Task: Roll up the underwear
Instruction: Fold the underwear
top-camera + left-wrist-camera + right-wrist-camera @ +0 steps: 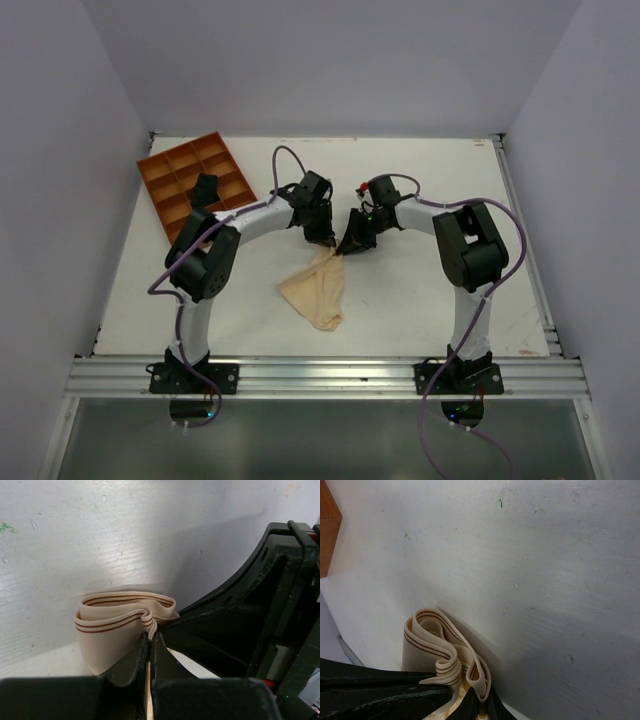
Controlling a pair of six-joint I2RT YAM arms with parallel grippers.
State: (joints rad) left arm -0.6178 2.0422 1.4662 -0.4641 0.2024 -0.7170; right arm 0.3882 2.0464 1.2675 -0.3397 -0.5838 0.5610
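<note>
At the far left of the desk, near the back, sat an orange tray divided into compartments. The left arm reached from its base toward the middle of the desk. Its left fingers pointed down and were clamped shut on the striped waistband of the underwear.

In the left wrist view, the left fingers pinched a fold of that band. The rest of the underwear curled out in a loop just above the white surface.

The pale beige cloth hung from the pinch and spread toward the near edge, its lower part lying wrinkled on the desk between the two arms.

Just beside it on the right, the right fingers met the same bunched edge. The right wrist view showed the right fingers nearly together, with the folded band of the underwear caught between them.
</note>
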